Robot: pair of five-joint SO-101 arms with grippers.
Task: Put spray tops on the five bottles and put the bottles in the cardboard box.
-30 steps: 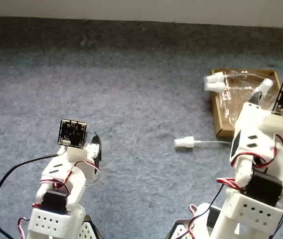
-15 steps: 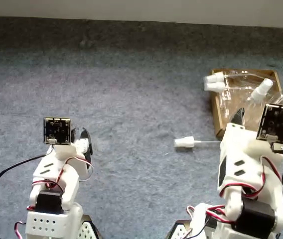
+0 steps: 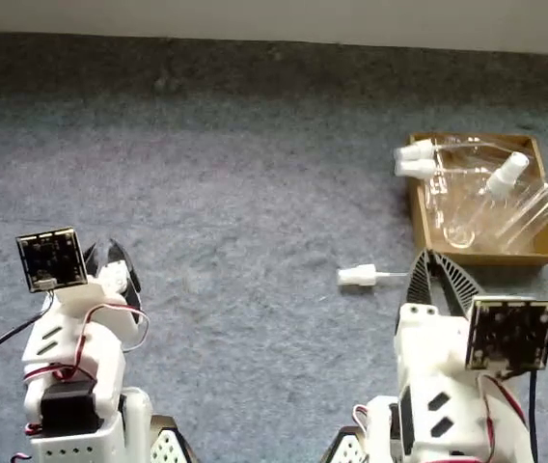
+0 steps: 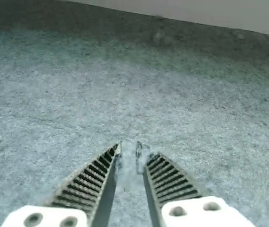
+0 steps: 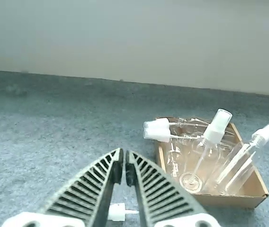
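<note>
While bottles lie in the box at 2 o'clock | spray top loose at 4 o'clock | right gripper pressed together | left gripper barely parted

From the middle of the carpet, the box sat out at two o'clock! The bottles lay inside it, two of them reaching out over its nine o'clock rim and one over its three o'clock rim. A loose spray top lay on the carpet at the box's eight o'clock, apart from the rim. The right gripper sat at the box's seven o'clock corner, just beside that top's tube. The left gripper was at the carpet's eight o'clock, well apart from the box.
</note>
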